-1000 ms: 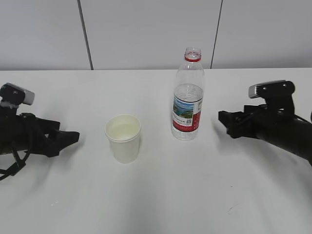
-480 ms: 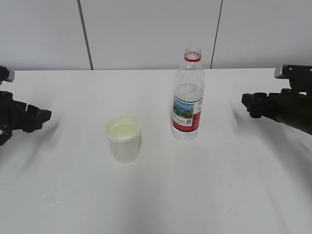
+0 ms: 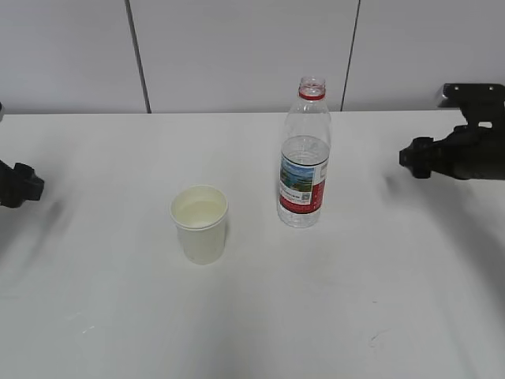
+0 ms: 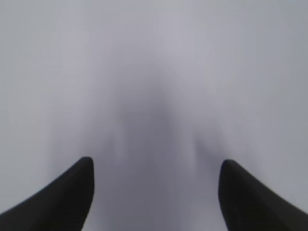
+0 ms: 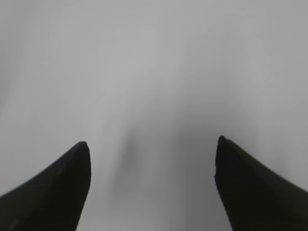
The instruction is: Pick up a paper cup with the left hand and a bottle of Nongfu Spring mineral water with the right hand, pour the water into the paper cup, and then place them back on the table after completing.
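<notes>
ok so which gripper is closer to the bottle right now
Right. The right gripper is out to the bottle's right, near the frame edge. The left gripper is at the far left edge, beyond the cup.

the white table (image 3: 331,316) bears an upright paper cup (image 3: 200,224) beside an uncapped bottle (image 3: 304,158).

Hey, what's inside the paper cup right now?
The paper cup stands upright on the table, and its pale inside wall shows down to what looks like a liquid surface, though clear water is hard to confirm. The bottom is not visible. The bottle beside it is capless and partly filled.
</notes>
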